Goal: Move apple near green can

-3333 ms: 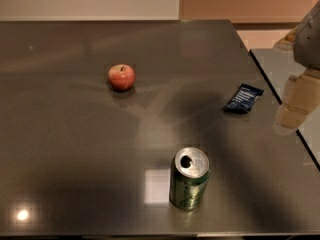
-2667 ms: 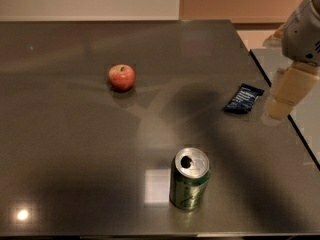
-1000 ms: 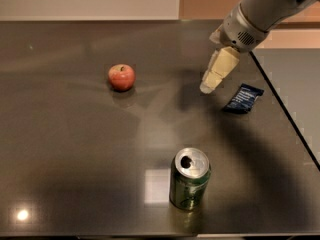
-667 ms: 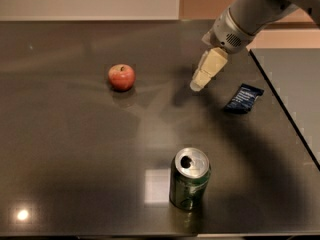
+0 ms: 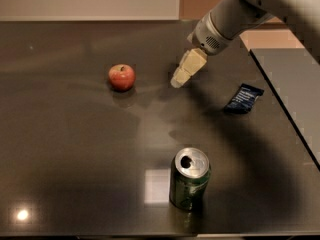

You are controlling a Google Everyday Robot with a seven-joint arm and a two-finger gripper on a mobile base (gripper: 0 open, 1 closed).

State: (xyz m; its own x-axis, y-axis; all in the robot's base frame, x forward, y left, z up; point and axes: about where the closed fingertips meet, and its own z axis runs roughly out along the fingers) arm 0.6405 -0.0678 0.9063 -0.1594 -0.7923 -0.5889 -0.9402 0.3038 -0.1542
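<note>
The small red apple [image 5: 122, 76] sits on the dark table [image 5: 60, 134], left of centre. The green can [image 5: 189, 185] stands upright near the table's front edge, its silver top showing. My gripper [image 5: 179, 79], with pale fingers, reaches in from the upper right and hangs to the right of the apple, apart from it. It holds nothing. The can is well in front of both.
A flat dark blue snack packet [image 5: 243, 98] lies at the right of the table. A second grey surface [image 5: 295, 84] adjoins the right edge. A bright light reflection [image 5: 157, 185] shows on the table beside the can.
My gripper has swept from the table's right edge leftward across the table, past the blue packet, and now hangs close to the right of the apple. Apple, can and packet have not moved.
</note>
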